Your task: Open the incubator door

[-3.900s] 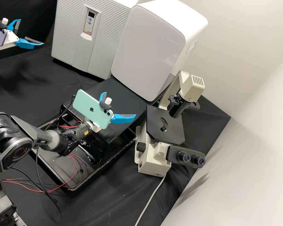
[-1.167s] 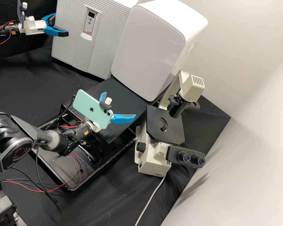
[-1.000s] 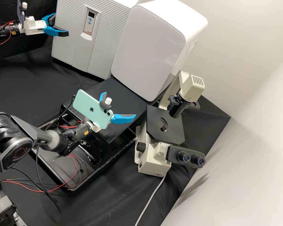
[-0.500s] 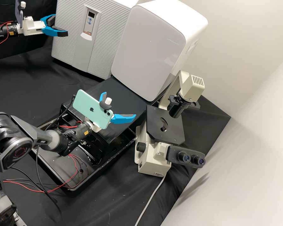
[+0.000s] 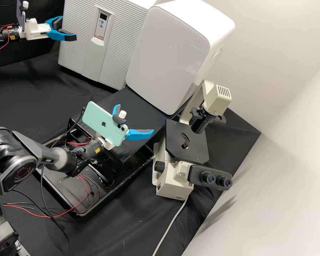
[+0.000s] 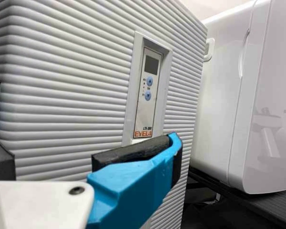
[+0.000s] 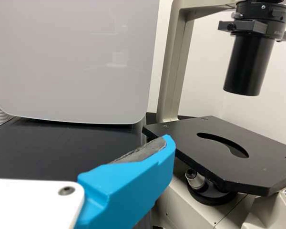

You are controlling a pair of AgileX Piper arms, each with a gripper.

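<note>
Black cloth (image 5: 32, 96) spreads across the bench between the ribbed incubator (image 5: 76, 46), standing shut at the back, and the tray (image 5: 58, 186). Close against the incubator's right edge stands the white cabinet (image 5: 167, 57). At the opposite front edge, the left gripper (image 5: 68, 30) is spread partway, with nothing visibly gripped; whether it touches the door is unclear. The right gripper (image 5: 136, 118) hangs wide open and empty, with a gap between it and the microscope's stage (image 5: 174, 142).
</note>
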